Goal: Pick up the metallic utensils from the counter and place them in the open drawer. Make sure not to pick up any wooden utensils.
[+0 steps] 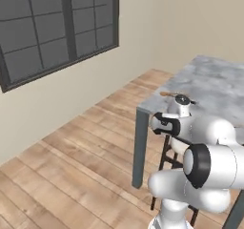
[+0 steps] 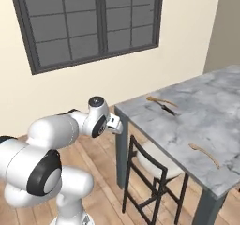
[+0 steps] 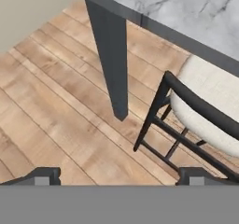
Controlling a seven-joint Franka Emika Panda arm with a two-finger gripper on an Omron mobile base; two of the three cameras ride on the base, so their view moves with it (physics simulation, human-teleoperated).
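On the marble counter [image 2: 197, 121], near its far left corner, lies a knife [image 2: 168, 109] with a grey blade and dark handle. An orange-brown wooden spoon [image 2: 154, 99] [image 1: 167, 94] lies right beside it. A thin light-brown wooden piece [image 2: 205, 153] rests close to the near edge. My gripper [image 2: 117, 126] hangs off the counter's left corner, higher than the top and pointing down at the floor. In the hand view the gripper [image 3: 120, 177] is open and empty, its fingertips [image 3: 46, 174] far apart over the floorboards. The open drawer is out of view.
A black chair with a pale cushion [image 3: 207, 90] [image 2: 151, 165] is tucked under the counter, just right of the dark table leg [image 3: 112, 55]. Wooden floor [image 1: 71, 166] stretches left to a cream wall with a large dark-framed window [image 2: 89, 22].
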